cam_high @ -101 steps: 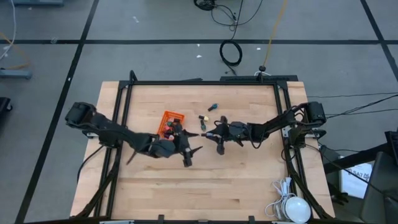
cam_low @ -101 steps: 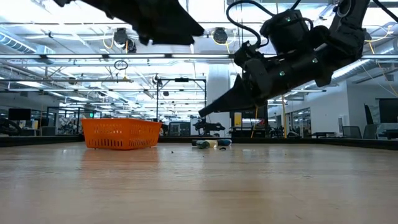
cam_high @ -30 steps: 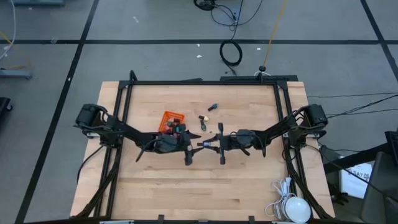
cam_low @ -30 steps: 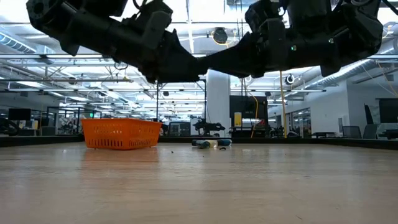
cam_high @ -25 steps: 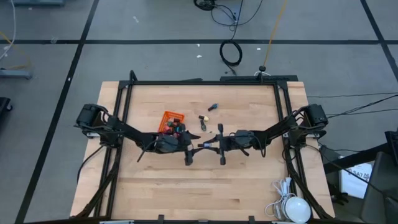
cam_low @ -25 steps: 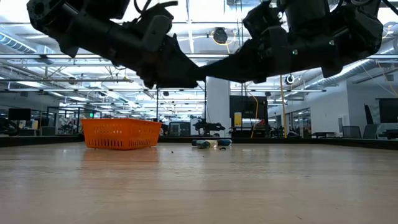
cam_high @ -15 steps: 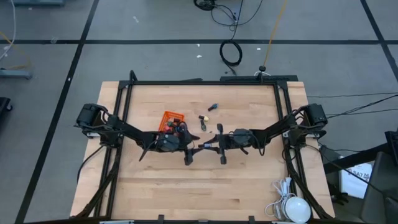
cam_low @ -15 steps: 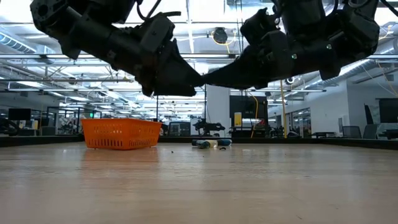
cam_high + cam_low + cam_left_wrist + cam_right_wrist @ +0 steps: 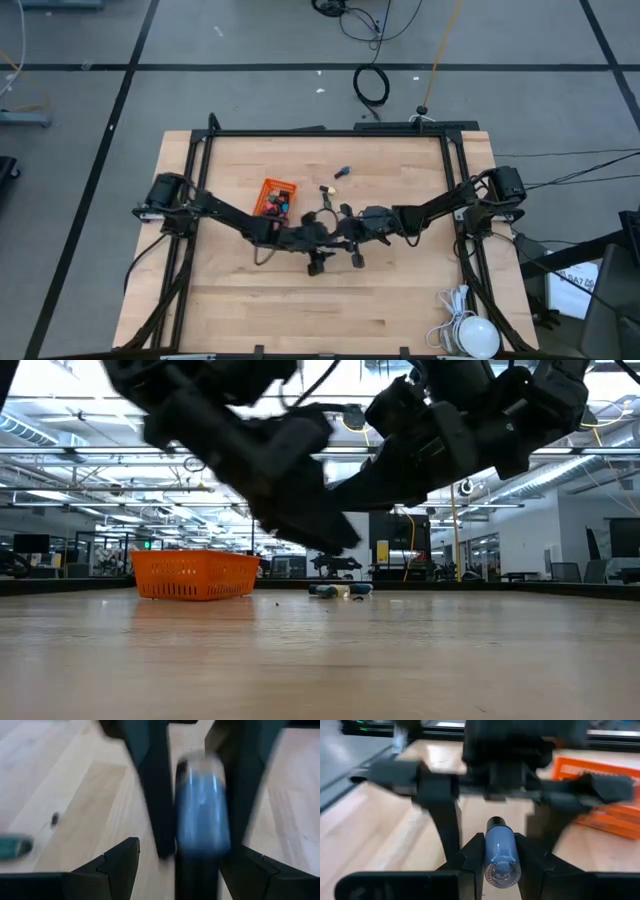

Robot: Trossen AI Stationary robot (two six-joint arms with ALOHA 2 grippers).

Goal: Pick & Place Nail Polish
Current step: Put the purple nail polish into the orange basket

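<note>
My right pincer [image 9: 501, 857] is clamped on a small blue glass nail polish bottle with a dark cap [image 9: 500, 851] [image 9: 192, 827], held above the wooden worktop [image 9: 400, 290], its long axis pointing straight between the spread fingers of my left pincer.

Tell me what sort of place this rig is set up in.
Probably a large robotics lab or workshop hall: the low view shows exposed ceiling trusses and distant workstations, and cables lie on the grey taped floor around the wooden table.
</note>
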